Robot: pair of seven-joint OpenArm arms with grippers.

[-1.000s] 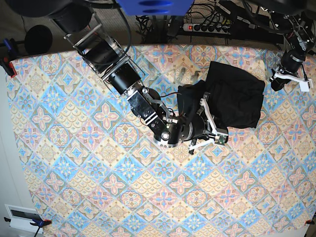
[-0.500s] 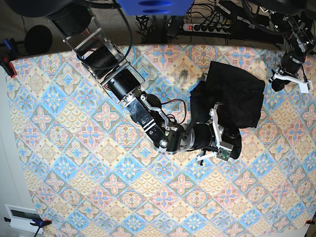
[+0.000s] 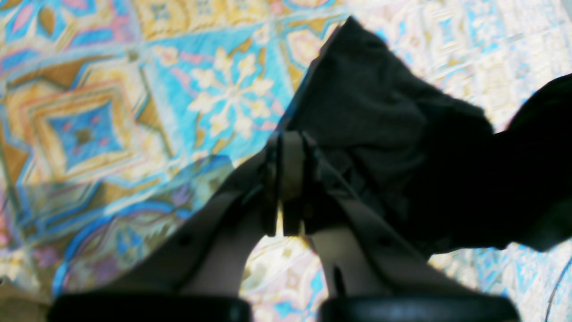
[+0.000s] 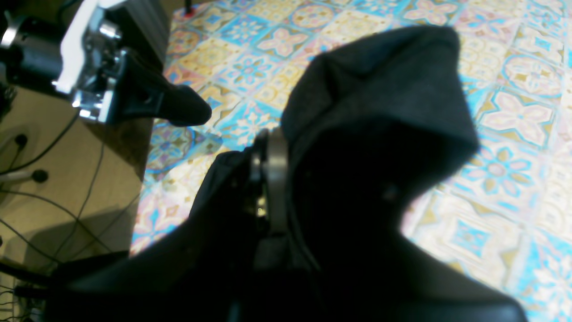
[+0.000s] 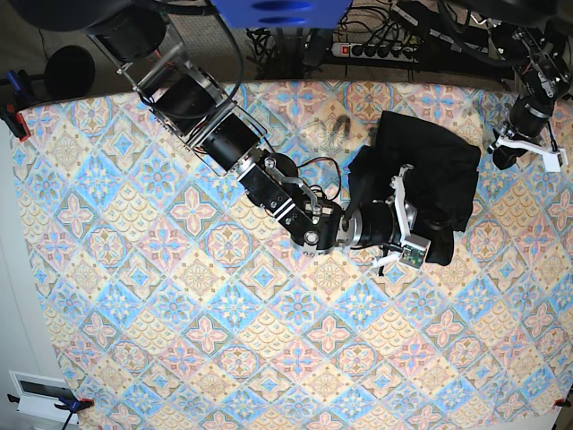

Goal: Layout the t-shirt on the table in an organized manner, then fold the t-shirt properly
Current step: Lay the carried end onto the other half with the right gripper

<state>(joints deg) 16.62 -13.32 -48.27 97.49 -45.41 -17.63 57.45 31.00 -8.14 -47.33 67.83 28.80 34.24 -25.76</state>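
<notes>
The black t-shirt (image 5: 430, 170) lies bunched at the right rear of the patterned table (image 5: 179, 313). My right gripper (image 5: 426, 236) reaches in from the left and is shut on the t-shirt's near edge. In the right wrist view that fabric (image 4: 380, 112) drapes over the right gripper (image 4: 268, 179) and hides its tips. My left gripper (image 5: 499, 154) hovers by the table's right rear edge, just right of the t-shirt and apart from it. Its fingers (image 3: 292, 156) are pressed together with nothing between them, and the t-shirt (image 3: 380, 112) lies beyond them.
A power strip (image 5: 376, 49) and cables lie behind the table's far edge. Red clamps (image 5: 13, 121) hold the cloth at the left edge. The right wrist view shows the left gripper (image 4: 187, 109) at the table's edge and floor with cables (image 4: 53, 179) beyond.
My right gripper has swung to the right and slightly up, carrying the t-shirt's near edge with it. The left gripper has hardly moved.
</notes>
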